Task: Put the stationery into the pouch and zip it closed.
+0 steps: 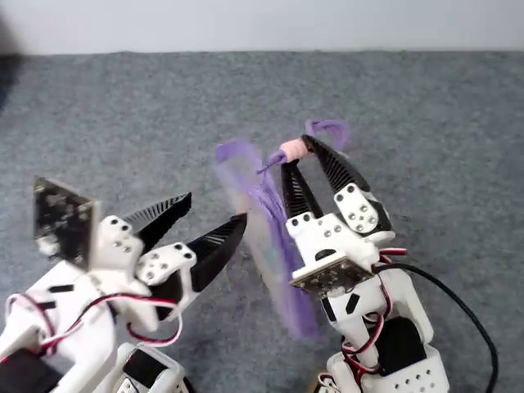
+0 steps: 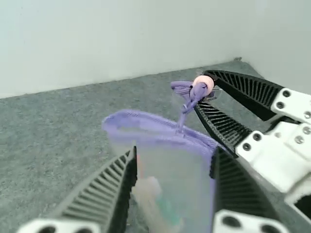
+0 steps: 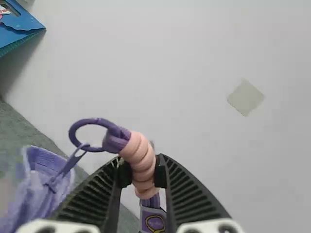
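A purple translucent pouch (image 1: pixel 270 237) hangs tilted above the grey mat, its outline blurred. My right gripper (image 1: pixel 296 155) is shut on the pink beaded zipper pull (image 1: pixel 293 151), whose purple cord loop leads down to the pouch's top edge. The right wrist view shows that pull (image 3: pixel 138 160) pinched in the right gripper (image 3: pixel 141 167), with the pouch (image 3: pixel 34 194) below. My left gripper (image 1: pixel 216 208) stands open just left of the pouch. In the left wrist view the pouch (image 2: pixel 165 165) sits in front of the left gripper (image 2: pixel 173 154); pale stationery (image 2: pixel 150 189) shows through its wall.
The grey mat (image 1: pixel 123 115) stretches to the white wall at the back. A black cable (image 1: pixel 458 303) runs off the right arm's wrist. A blue object (image 3: pixel 19 19) appears at the corner of the right wrist view.
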`<state>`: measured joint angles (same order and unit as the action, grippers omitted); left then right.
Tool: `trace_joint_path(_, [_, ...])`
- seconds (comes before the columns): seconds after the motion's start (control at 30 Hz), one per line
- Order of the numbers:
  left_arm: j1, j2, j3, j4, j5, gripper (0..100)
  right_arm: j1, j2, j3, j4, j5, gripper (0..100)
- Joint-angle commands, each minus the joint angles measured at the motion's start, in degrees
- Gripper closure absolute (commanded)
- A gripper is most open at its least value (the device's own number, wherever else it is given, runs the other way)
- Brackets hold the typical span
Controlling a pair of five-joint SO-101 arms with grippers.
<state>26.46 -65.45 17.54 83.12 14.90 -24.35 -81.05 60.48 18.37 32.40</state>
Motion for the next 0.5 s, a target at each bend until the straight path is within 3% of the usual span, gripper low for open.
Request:
trace_joint_path(0.0, [1.9, 0.7, 1.8, -3.8, -0.3, 76, -0.7, -0.5, -4.1, -1.0, 0.5, 99.1])
trace_joint_path(0.17, [8.6, 0.7, 4.2, -3.7, 0.0, 76, -0.7, -0.5, -3.8, -1.0, 0.5, 99.1])
trace_joint_path(0.47, [9.1, 0.7, 8.8, -4.1, -0.2, 76, -0.8, -0.3, -3.7, -1.0, 0.5, 99.1])
